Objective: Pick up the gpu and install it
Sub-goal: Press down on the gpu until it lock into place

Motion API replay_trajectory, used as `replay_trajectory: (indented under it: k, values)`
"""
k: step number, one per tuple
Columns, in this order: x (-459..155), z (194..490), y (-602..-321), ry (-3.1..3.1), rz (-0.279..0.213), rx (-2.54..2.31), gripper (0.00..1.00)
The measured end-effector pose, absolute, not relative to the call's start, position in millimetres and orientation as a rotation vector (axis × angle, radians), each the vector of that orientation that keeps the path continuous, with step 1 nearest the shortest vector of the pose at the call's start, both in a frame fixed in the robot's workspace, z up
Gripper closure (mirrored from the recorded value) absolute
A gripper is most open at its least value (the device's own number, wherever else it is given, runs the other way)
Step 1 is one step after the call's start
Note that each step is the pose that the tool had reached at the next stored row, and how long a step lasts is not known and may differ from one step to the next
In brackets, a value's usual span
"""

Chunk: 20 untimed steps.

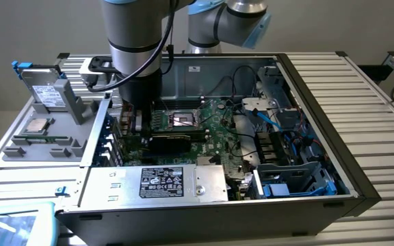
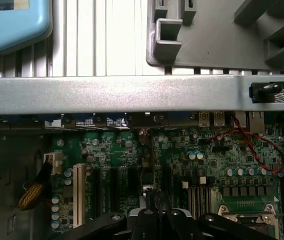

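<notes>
Gray parts tray (image 1: 43, 141) on bench at exterior view's left, hard drive (image 1: 46, 95) upright in it, CPU (image 1: 38, 124) lying flat. Open PC case (image 1: 211, 200) at centre. Hand (image 2: 154, 220) lowered over motherboard (image 1: 207, 130), closed on gpu (image 1: 170, 141), card edge-down at expansion slots (image 2: 109, 182). Power supply (image 1: 159, 183) toward near edge.

Evenly lit from overhead, soft and cool, without hard shadows. Glare on the CPU socket (image 1: 183, 119) and the silver power supply cover (image 1: 157, 183). Dim inside the case beneath the arm (image 1: 137, 61). In the wrist view, bright metal case rim (image 2: 132, 94), dark blurred gripper (image 2: 154, 220).
</notes>
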State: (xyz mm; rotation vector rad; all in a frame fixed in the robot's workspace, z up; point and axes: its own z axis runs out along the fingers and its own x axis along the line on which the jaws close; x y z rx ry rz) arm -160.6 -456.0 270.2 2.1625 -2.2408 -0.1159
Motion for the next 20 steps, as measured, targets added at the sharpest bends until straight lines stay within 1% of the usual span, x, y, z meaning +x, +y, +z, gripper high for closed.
replay_trajectory:
  k: [20]
  values:
    - [-162.9,268.8,-457.5,-2.241,-0.116,2.162,0.88]
